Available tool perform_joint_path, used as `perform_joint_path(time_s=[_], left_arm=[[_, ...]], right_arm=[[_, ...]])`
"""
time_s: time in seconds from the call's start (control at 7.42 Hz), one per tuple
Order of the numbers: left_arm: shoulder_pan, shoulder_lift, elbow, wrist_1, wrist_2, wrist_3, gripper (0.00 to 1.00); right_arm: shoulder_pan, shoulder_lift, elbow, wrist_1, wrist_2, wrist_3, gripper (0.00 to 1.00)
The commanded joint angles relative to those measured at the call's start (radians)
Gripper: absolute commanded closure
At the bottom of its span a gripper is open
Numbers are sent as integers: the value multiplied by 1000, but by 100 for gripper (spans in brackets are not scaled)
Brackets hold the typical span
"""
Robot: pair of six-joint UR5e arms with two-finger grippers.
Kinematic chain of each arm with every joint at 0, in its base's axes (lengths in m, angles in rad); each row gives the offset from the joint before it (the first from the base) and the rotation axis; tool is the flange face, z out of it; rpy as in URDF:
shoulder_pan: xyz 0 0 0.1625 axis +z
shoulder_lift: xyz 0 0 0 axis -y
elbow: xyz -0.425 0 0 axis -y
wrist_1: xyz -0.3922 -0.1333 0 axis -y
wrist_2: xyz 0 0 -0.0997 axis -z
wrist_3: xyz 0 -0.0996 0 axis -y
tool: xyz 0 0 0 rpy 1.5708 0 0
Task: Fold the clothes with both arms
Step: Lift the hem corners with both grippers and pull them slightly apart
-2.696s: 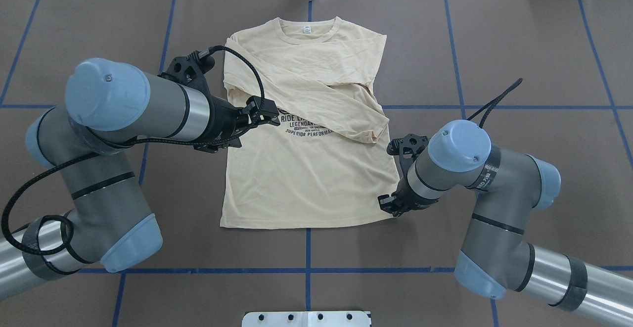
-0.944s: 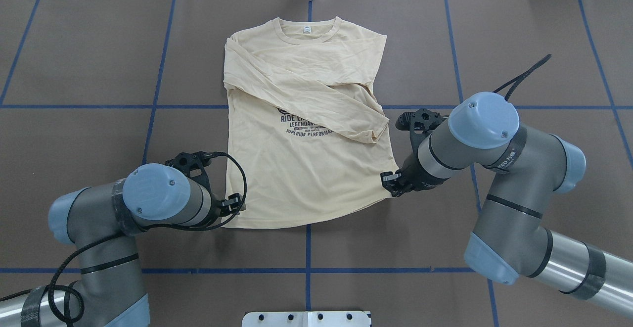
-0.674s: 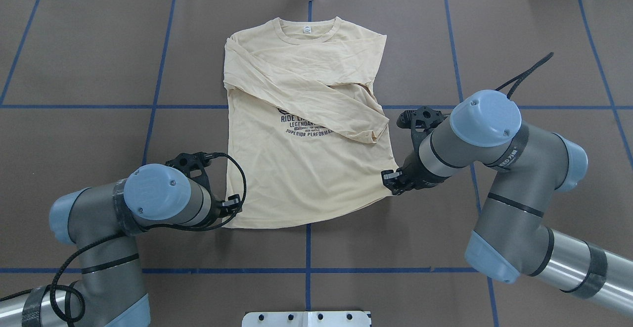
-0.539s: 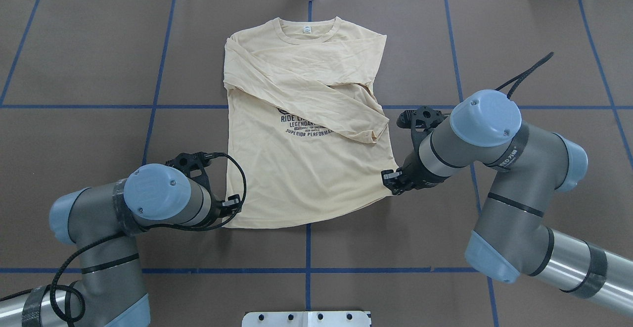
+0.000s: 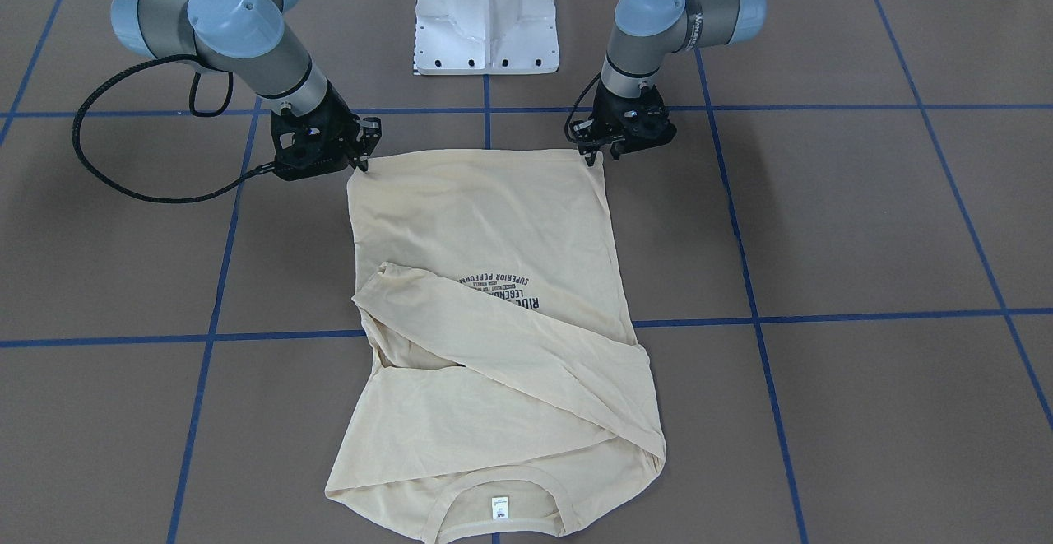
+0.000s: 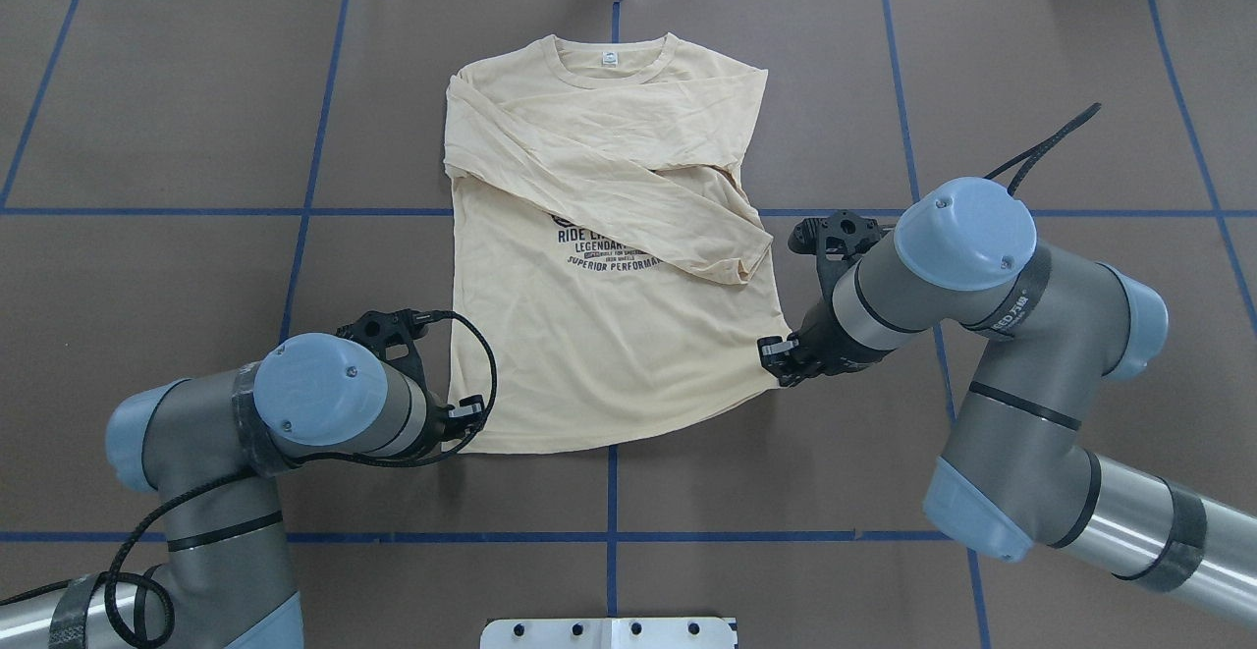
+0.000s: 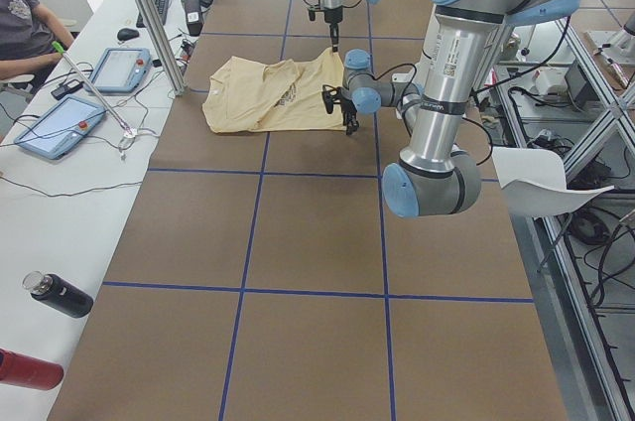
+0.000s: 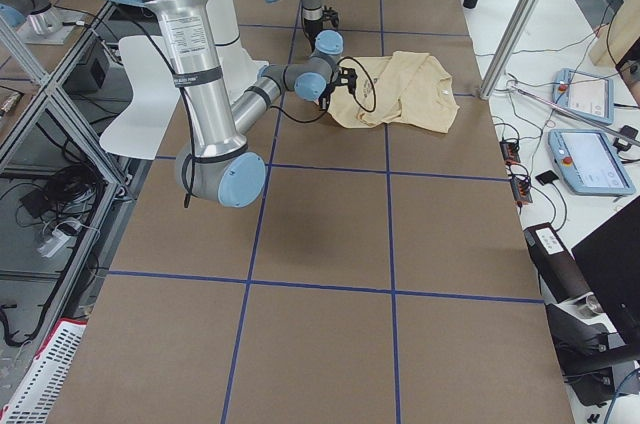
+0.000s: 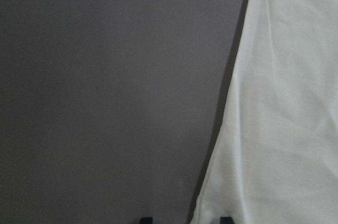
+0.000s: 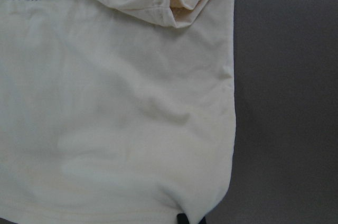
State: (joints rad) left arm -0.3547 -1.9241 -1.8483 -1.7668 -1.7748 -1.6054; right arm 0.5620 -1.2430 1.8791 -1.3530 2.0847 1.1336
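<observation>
The cream-yellow long-sleeved shirt (image 6: 609,335) lies face up on the brown table, both sleeves folded across its chest and the neck label at the far end. My right gripper (image 6: 776,359) is shut on the hem's right corner, which is pulled in and raised a little; in the right wrist view its tips (image 10: 190,220) pinch the cloth (image 10: 116,102). My left gripper (image 6: 471,416) is at the hem's left corner. It is open in the left wrist view, its two tips (image 9: 185,220) apart with the shirt's side edge (image 9: 285,102) between them.
The white pedestal base (image 5: 485,17) stands behind the hem, between the arms. Blue tape lines (image 6: 611,492) grid the table. A person (image 7: 25,29) sits at a side bench with tablets (image 7: 119,69); bottles (image 7: 60,294) lie nearby.
My left arm has left the shirt's mid left edge and dropped to the hem's left corner, then edged nearer the robot. My right gripper drew the hem's right corner up and inward.
</observation>
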Motion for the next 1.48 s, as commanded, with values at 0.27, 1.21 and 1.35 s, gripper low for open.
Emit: perform_joint_path(time_s=[0.27, 1.21, 1.35], left_arm=[[10, -3, 1, 1, -2, -1, 59], [-3, -12, -99, 69, -5, 1, 100], [-3, 2, -139, 90, -6, 1, 100]], right_arm=[[1, -3, 0, 0, 2, 0, 100], [4, -10, 20, 0, 23, 0, 100], [7, -39, 50, -2, 44, 0, 100]])
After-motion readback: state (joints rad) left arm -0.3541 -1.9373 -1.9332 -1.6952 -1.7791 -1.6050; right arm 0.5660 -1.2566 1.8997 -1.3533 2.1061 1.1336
